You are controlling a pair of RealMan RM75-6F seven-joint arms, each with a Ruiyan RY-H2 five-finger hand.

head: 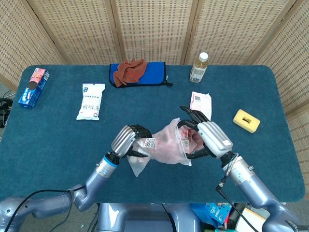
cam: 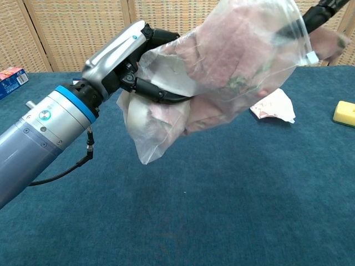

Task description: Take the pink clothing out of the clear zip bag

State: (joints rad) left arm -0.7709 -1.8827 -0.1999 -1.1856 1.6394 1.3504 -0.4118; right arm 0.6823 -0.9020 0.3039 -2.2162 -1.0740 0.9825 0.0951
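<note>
Bright even indoor light, soft faint shadows, both views sharp, mild sheen on plastic

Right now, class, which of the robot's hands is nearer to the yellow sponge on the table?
Right. The right hand is at the bag's open end, with the yellow sponge just beyond it toward the table's right edge. The left hand grips the bag's far end, farther away.

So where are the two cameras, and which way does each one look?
Head view: sits up high, looking down on the whole blue table; both arms show, the left hand holding the clear zip bag and the right hand at the pink clothing.
Chest view: sits low, looking forward across the table; the left hand and forearm take up its left side.
Both share the bag, the left hand and the yellow sponge.
</note>
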